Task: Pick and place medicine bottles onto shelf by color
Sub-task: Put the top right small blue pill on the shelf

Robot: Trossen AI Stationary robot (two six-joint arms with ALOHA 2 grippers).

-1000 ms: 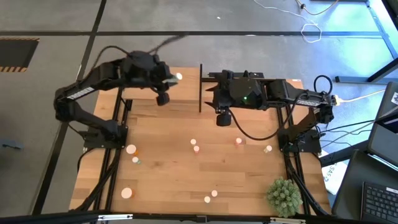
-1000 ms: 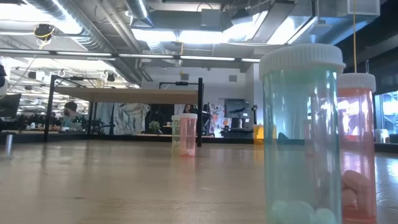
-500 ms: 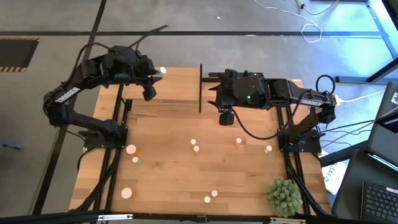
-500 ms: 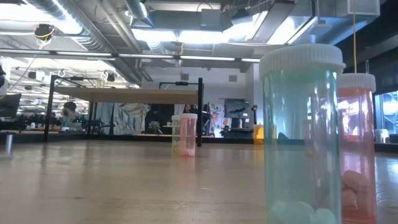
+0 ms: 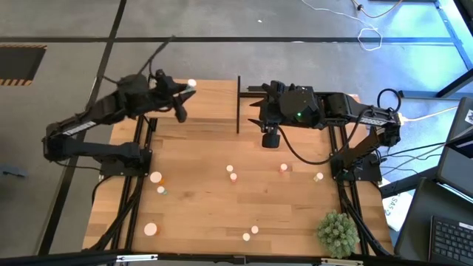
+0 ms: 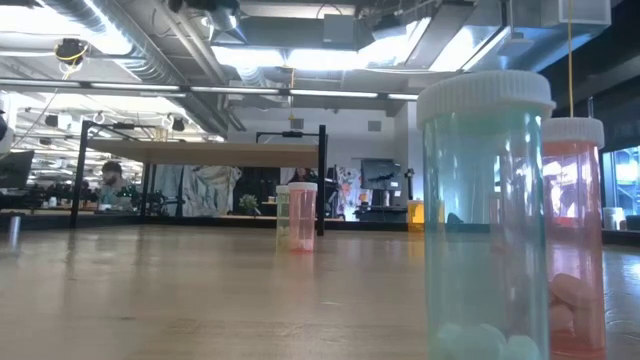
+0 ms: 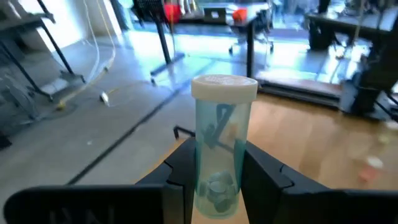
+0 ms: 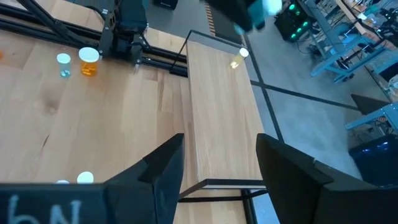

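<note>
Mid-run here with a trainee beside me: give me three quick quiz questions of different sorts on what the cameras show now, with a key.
1. True or false: the left gripper holds a pale green bottle with a white cap.
2. Multiple choice: the right gripper is A) shut on an orange bottle, B) open and empty to the right of the shelf, C) resting beside the plant ball.
3. Fill in: in the low view, the bottle nearest the camera is pale ____.

Key: 1 true; 2 B; 3 green.
</note>
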